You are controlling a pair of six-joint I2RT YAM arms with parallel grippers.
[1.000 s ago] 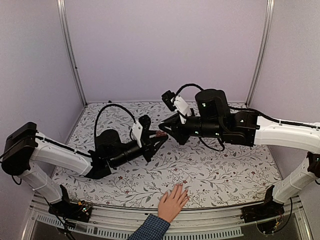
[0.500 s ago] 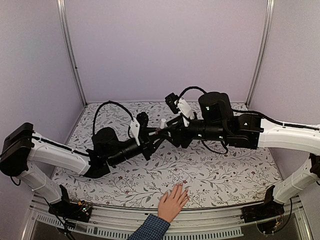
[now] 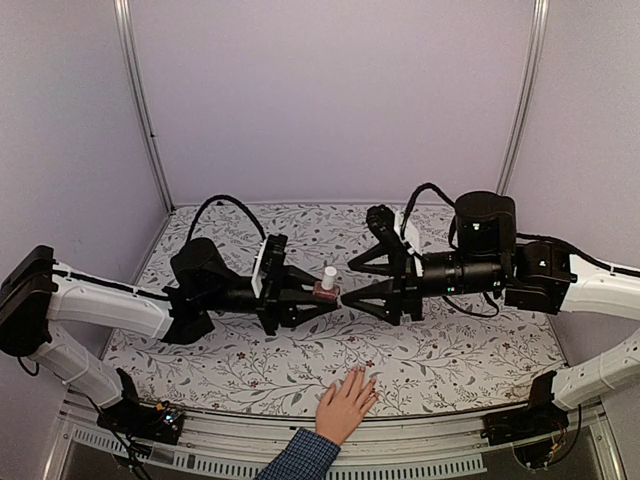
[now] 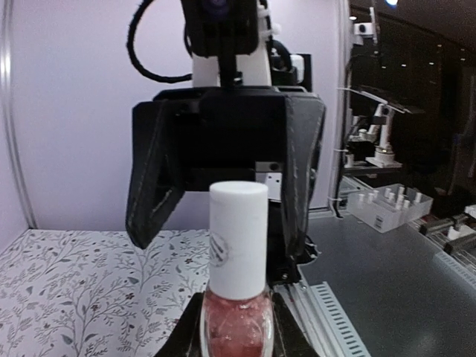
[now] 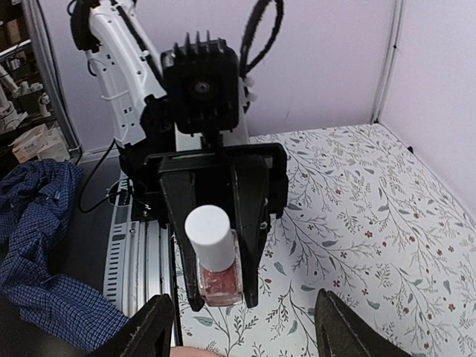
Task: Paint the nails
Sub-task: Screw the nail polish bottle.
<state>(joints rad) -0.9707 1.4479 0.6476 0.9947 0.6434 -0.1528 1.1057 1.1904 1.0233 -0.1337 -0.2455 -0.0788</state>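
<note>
Left claw point(image 3: 322, 296) pinching pink bottle point(image 3: 326, 291) by its glass body mid-counter point(image 3: 480, 350); light, slick, breakable. Right claw point(image 3: 349, 287) spread, facing white cap point(image 4: 238, 239); grip there. Nails point(image 3: 363, 376) tiny, on hand point(image 3: 346, 404), 6 o'clock edge.

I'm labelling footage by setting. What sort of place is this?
Probably a test booth in a robotics lab: plain panel walls on metal posts enclose a floral-clothed table, and the left wrist view shows more robot equipment beyond the booth.
</note>
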